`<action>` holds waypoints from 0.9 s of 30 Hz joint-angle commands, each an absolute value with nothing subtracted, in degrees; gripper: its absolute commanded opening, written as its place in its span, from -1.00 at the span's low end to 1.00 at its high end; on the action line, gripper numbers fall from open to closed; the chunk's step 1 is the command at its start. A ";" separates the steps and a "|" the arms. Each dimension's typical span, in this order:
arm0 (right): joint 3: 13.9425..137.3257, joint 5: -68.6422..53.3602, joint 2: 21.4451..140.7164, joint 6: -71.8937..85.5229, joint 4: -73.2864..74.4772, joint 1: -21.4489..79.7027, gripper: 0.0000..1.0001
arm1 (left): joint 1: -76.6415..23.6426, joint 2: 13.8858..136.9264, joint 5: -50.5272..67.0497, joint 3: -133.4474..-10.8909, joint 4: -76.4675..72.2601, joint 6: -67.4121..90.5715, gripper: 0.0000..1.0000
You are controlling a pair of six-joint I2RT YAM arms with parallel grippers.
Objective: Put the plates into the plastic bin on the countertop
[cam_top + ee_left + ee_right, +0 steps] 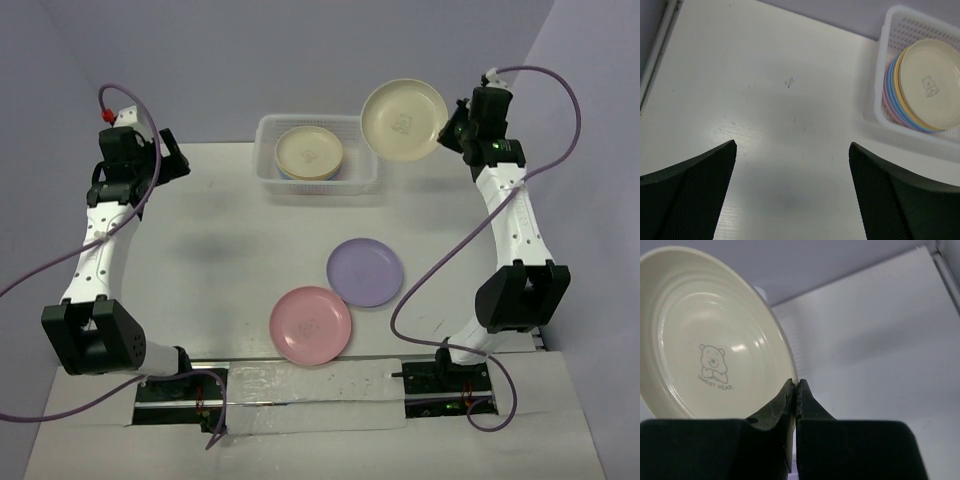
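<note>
Right pincer [795, 386] is clamping cream plate [705, 340] by its rim, tilted, above bin's [266, 160] far right corner. Left pincer [792, 145] is hanging apart over worktop [200, 260]. Plate is looking light, stiff and slick; the thin rim pinch is probably risking slip.

The cream plate [705, 340] looks like smooth moulded plastic with a soft sheen and small bright highlights. The pink plate [310, 325] and lavender plate [365, 272] read matt. The plastic bin [879, 75] is translucent white with finely perforated walls. The surface [790, 100] is matt white and lightly scuffed. The left claw [792, 145] has dull black fingers [690, 195] with a fine mesh-like grain.
</note>
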State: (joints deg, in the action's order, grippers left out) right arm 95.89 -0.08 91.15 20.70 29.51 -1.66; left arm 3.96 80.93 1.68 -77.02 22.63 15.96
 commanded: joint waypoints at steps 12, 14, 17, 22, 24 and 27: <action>130.88 1.45 124.75 24.59 27.54 14.63 -1.00 | 4.12 71.56 18.04 -64.18 17.93 7.76 0.99; 132.21 1.57 128.03 24.43 26.00 15.96 -1.00 | 4.00 71.87 21.53 -62.99 18.80 6.65 0.98; 132.37 1.85 130.62 24.26 23.88 17.14 -1.00 | 3.85 72.62 24.77 -61.94 20.16 5.20 0.98; 134.30 2.08 135.11 24.06 23.08 17.98 -0.81 | 0.02 75.02 28.07 -59.26 24.23 -4.03 0.96; 134.55 2.28 136.36 23.65 22.80 18.19 -0.20 | -3.58 75.58 27.91 -57.67 25.67 -8.06 0.94; 134.12 1.95 136.35 23.61 22.84 18.37 0.80 | -10.67 75.81 26.47 -54.56 25.40 -11.20 0.93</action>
State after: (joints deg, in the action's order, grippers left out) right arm 130.56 1.11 136.44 23.57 27.02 18.01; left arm -3.00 75.32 24.74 -57.42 23.60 -3.07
